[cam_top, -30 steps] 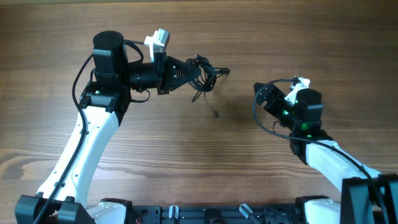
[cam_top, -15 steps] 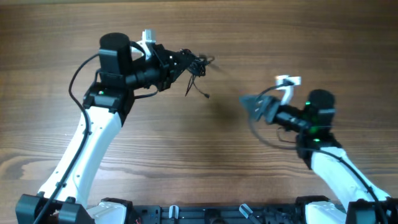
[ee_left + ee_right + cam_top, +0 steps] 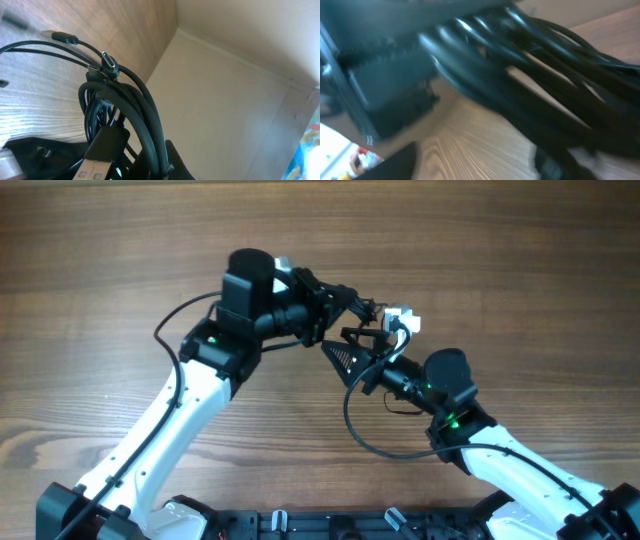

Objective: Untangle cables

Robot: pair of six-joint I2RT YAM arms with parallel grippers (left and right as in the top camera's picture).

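The cables (image 3: pixel 358 304) are a clump of thin black cords. My left gripper (image 3: pixel 336 298) is shut on them and holds them above the table's middle. In the left wrist view the cables (image 3: pixel 125 105) loop up from my left gripper (image 3: pixel 145 169), with a USB-A plug (image 3: pixel 97 167) and a small silver-tipped plug (image 3: pixel 110 62) showing. My right gripper (image 3: pixel 342 342) is open, right below the clump and pointing left past it. The right wrist view is blurred: the cables (image 3: pixel 540 65) cross close in front of the camera, above the fingers of my open right gripper (image 3: pixel 475 165).
The wooden table (image 3: pixel 520 270) stretches all around. The two arms meet close together at the centre, and a thick black wire (image 3: pixel 365 435) loops off my right arm. A pale wall (image 3: pixel 240 100) shows in the left wrist view.
My left gripper has carried the clump right and toward the centre. My right arm has swung left and up, bringing its open gripper to the clump.
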